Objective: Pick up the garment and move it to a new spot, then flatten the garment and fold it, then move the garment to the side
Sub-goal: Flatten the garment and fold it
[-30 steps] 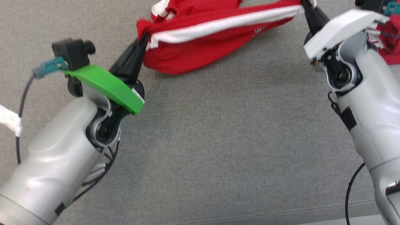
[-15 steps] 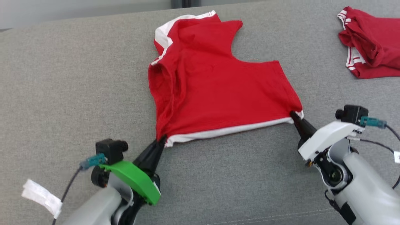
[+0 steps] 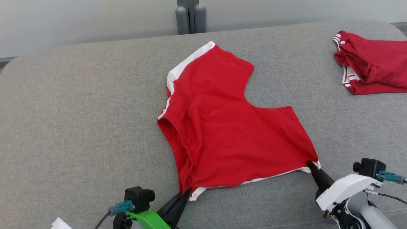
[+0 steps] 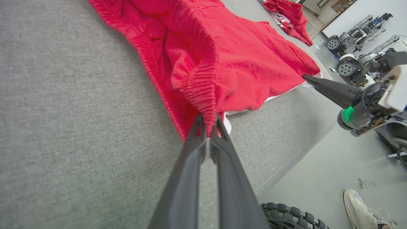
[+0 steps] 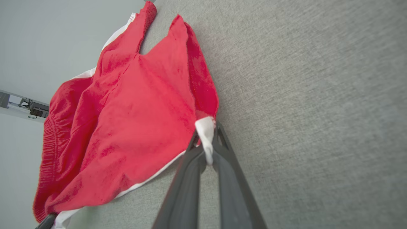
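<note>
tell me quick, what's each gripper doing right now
Left gripper: shut on the near left corner of the red shorts.
Right gripper: shut on their near right corner.

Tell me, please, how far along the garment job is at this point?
Done: the red shorts lie spread nearly flat on the grey cushion. In hand: the left gripper and right gripper are each shut on a near corner; the waistband side is bunched. Left: folding, then moving them aside.
</note>
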